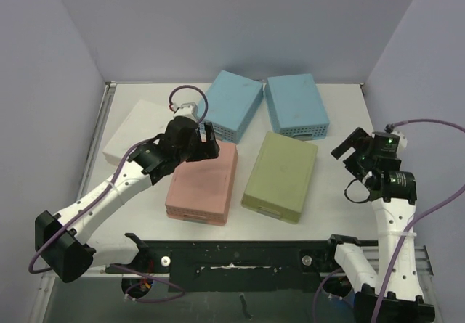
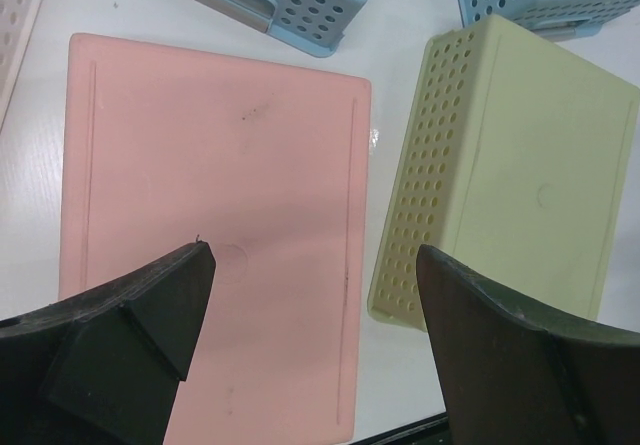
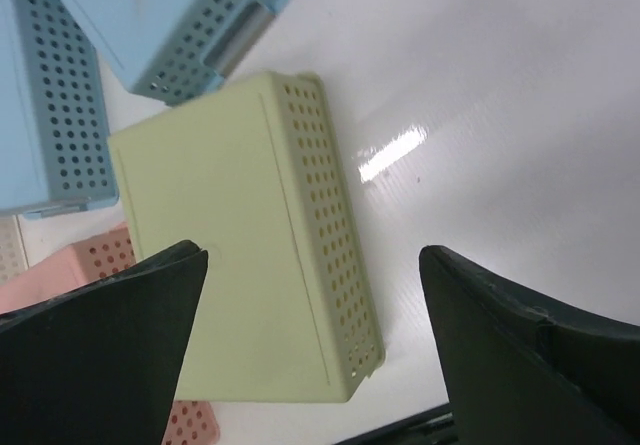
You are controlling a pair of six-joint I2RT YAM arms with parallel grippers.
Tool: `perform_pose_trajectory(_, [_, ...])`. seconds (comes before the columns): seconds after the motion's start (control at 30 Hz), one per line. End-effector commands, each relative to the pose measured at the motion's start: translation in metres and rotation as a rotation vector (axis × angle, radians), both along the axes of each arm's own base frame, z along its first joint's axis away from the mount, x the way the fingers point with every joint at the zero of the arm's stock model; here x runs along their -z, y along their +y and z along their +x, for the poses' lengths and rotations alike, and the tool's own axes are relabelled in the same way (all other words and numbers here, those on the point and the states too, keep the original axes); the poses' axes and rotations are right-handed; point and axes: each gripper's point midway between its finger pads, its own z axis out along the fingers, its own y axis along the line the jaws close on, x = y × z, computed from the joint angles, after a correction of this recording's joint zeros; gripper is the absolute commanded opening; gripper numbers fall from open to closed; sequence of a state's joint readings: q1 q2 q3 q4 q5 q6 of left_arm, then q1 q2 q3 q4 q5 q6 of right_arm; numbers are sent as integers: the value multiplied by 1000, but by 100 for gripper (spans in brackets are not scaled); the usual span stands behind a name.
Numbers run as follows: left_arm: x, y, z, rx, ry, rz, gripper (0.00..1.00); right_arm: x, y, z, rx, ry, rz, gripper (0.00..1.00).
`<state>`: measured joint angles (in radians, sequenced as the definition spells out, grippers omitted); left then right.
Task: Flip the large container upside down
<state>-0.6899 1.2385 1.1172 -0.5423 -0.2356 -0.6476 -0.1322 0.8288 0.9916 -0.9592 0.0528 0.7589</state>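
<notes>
Several perforated containers of about the same size lie base-up on the white table (image 1: 341, 112). The pink container (image 1: 203, 185) is in the middle. My left gripper (image 1: 203, 146) hovers open and empty over its far end. In the left wrist view the pink base (image 2: 210, 165) fills the space under my left gripper (image 2: 312, 260). The green container (image 1: 280, 174) lies to the right of the pink one. My right gripper (image 1: 349, 150) is open and empty, above the table right of the green container (image 3: 230, 265). I cannot tell which container is the large one.
Two blue containers (image 1: 232, 105) (image 1: 296, 104) lie at the back, and a white one (image 1: 134, 131) at the left, partly under my left arm. Grey walls close in the table on three sides. The black arm rail (image 1: 232, 254) runs along the near edge.
</notes>
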Motion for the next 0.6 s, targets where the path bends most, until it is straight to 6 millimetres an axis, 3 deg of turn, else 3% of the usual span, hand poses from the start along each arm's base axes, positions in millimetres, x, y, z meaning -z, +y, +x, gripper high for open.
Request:
perform_pose_trajectory(0.0, [-40,-1,16,-14,-102,-29,83,-74,-25,28,-88,-180,-248,94])
perform_pose_trajectory(0.13, [-59,3,14,28,-156,-2,83,-113,-38,31,-114,-271,-395,98])
perform_pose_trajectory(0.23, [-74,15,12,-1,-209,7,83,-129,-41,28,-143,-330,-479,99])
perform_pose_trajectory(0.57, [-96,59,9,-172,-349,17,83,-134,-67,6,-17,-405,-642,98])
